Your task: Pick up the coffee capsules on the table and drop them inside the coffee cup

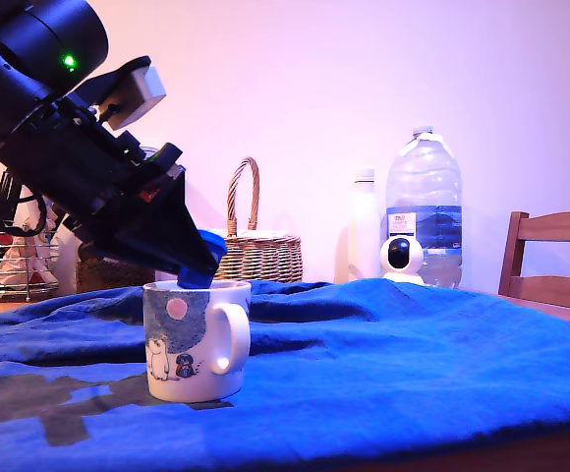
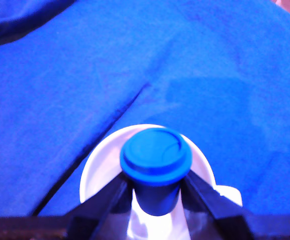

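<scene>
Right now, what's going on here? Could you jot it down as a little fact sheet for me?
Pincer: shut on a blue capsule, poised over the mug's mouth
Capsule: blue, round rimmed end facing the wrist camera, not yet dropped
Mug: white with cartoon figures, upright, handle toward the exterior view's right
Table: covered by a rumpled blue cloth
Behind: wicker basket, large water bottle, small white camera
Other capsules: none visible
</scene>
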`<state>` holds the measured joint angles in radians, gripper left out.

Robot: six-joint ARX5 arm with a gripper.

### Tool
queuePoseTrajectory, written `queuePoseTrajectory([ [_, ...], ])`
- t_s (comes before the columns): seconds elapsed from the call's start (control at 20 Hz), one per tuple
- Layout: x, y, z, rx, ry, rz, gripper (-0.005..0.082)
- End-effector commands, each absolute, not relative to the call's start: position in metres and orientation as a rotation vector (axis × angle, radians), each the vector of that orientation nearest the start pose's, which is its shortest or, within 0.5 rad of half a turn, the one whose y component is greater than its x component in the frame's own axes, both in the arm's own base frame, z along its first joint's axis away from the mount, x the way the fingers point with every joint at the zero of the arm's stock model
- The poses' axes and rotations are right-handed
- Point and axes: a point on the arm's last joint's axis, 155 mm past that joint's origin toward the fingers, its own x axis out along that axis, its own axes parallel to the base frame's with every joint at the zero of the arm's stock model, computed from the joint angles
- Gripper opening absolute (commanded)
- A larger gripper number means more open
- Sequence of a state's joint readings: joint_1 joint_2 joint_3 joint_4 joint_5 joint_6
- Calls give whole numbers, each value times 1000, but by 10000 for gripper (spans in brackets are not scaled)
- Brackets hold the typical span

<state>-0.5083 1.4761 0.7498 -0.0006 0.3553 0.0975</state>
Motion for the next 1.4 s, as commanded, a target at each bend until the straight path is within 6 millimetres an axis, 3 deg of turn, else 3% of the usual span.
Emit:
queuePoseTrajectory([
  [0.0, 318, -251, 88, 154, 706, -864, 194],
  [0.15, 317, -250, 86, 154, 715, -862, 227],
  [0.2, 316, -250, 86, 154, 716, -863, 307],
  [0.3, 316, -250, 85, 154, 719, -862, 548],
  [0.35, 316, -250, 86, 153, 719, -863, 616],
  [0.7, 315, -250, 86, 154, 733, -863, 618],
  [0.9, 314, -250, 87, 153, 736, -866, 500],
  [1.0, 313, -250, 86, 154, 742, -866, 335],
  [1.15, 315, -250, 91, 152, 724, -867, 0],
  [1.35, 317, -251, 116, 143, 650, -868, -19],
])
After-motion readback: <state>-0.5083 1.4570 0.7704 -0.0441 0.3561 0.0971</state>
